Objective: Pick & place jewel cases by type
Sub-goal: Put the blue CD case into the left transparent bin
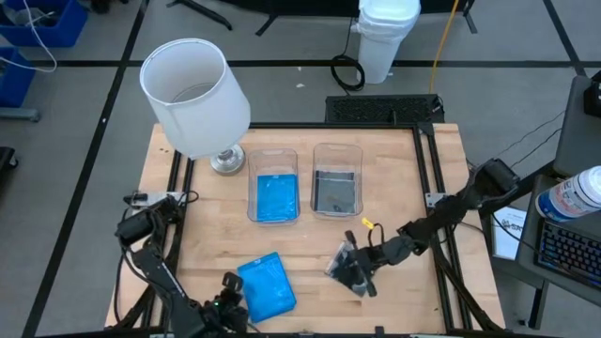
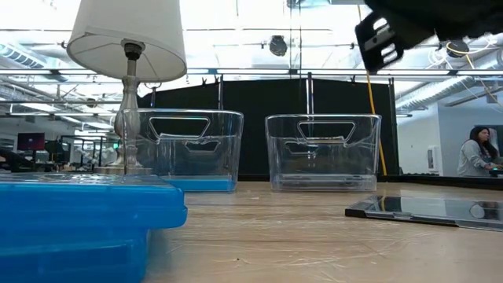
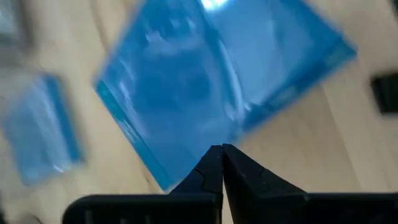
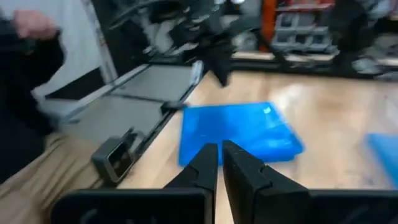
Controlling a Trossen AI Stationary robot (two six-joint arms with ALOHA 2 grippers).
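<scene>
A bright blue jewel case stack (image 1: 266,286) lies flat near the table's near edge and fills the low view's left (image 2: 78,224). My left gripper (image 1: 231,295) is shut, with its tips (image 3: 221,149) above the stack's left edge. A dark smoky case (image 2: 424,211) lies flat on the wood, partly under my right gripper (image 1: 351,272). That gripper is shut and hangs well above the table (image 2: 383,43). Its wrist view looks across at the blue stack (image 4: 236,132). The left tub (image 1: 273,186) holds blue cases and the right tub (image 1: 336,180) holds dark ones. My left gripper's shut fingertips (image 3: 211,165) hang above the edge of the blue stack's top case (image 3: 186,168), coming in from the table's left. The case lies flat on the one beneath it.
A table lamp with a white shade (image 1: 195,94) stands on its base (image 1: 227,161) at the far left, beside the left tub. A small yellow tag (image 1: 367,223) lies near the right arm. Bare wood (image 1: 310,244) spans between the tubs and the near cases. A person (image 2: 477,153) is in the room beyond.
</scene>
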